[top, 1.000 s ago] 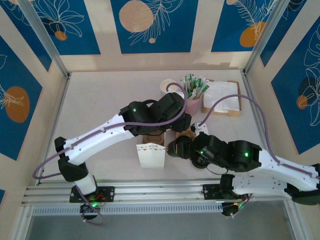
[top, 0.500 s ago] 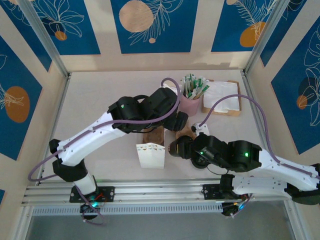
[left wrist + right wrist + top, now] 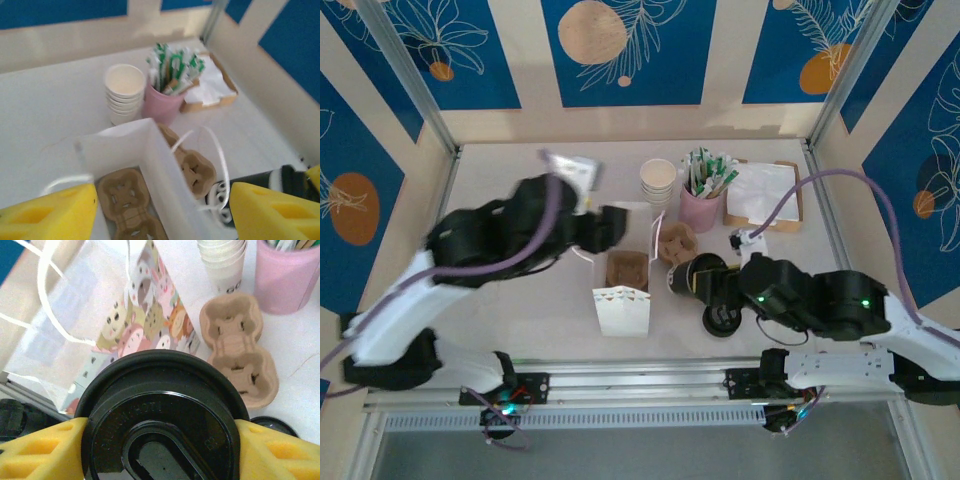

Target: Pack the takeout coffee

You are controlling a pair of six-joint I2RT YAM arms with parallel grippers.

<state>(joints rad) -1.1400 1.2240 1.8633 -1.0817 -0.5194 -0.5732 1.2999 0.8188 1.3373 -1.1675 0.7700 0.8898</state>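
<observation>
The takeout coffee cup, seen as a black lid, sits between the yellow fingers of my right gripper, which is shut on it. From above the cup hangs just right of the white paper bag. The bag stands open with a brown cup carrier lying inside it. My left gripper, blurred, is above and left of the bag's far edge. Its jaws stand wide open with nothing held, above the bag's rim and the carrier inside.
A second brown carrier lies on the table behind the cup. A stack of paper cups, a pink cup of sticks and a napkin tray stand at the back. A loose black lid lies near the right arm.
My left arm has swung back to the left, away from the bag's far right corner, and its jaws have let go. The right gripper has shifted slightly right with the cup.
</observation>
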